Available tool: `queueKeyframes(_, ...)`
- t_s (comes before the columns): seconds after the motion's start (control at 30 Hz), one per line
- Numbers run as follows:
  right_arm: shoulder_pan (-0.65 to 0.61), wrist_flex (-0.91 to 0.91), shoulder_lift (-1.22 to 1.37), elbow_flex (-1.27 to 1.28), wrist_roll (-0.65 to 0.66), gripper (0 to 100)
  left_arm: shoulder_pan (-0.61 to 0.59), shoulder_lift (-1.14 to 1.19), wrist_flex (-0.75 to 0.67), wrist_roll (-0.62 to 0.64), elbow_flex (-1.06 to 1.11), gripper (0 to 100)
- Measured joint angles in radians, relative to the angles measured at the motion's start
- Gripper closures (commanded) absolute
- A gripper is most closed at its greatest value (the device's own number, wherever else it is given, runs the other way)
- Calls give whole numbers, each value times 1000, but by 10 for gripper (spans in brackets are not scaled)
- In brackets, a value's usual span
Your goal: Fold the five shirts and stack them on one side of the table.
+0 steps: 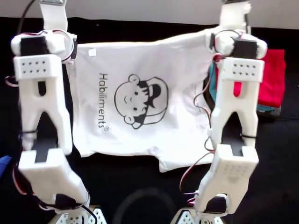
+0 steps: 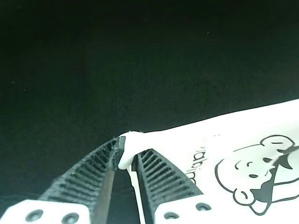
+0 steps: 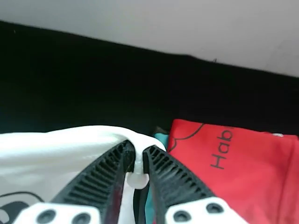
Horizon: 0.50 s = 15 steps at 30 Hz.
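**Both claws pinching the far edge of a white T-shirt**

The high view is giving the whole layout: the white T-shirt (image 1: 140, 93), printed with a cartoon face, is lying spread on the black table cover (image 1: 140, 191) between the two arms. Its far edge is running from one wrist to the other. The left arm (image 1: 42, 93) and the right arm (image 1: 238, 93) are both stretching away from their bases along the shirt's two sides, wrists at its far corners. Just beyond the right arm a folded red shirt (image 1: 273, 77) is sitting on a teal garment (image 1: 267, 108).

The wrist views are showing the grips, which the arms' own bodies are covering from above. The left gripper (image 2: 125, 151) is closing its ribbed fingers (image 2: 161, 179) on a bunched corner of the white fabric, with the print trailing off to one side. The right gripper (image 3: 138, 161) is likewise clamping a fold of the white T-shirt's edge. Just beside it the red shirt is showing, with a sliver of the teal garment peeking out between red and white.
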Motion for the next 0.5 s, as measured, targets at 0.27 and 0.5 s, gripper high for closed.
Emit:
queueKeyframes(0.27,-20,-64,157,0,0,960,0,285,-2,0,-221,926)
queueKeyframes(0.5,-28,-34,164,-2,0,782,-8,330,95,-2,-400,869)
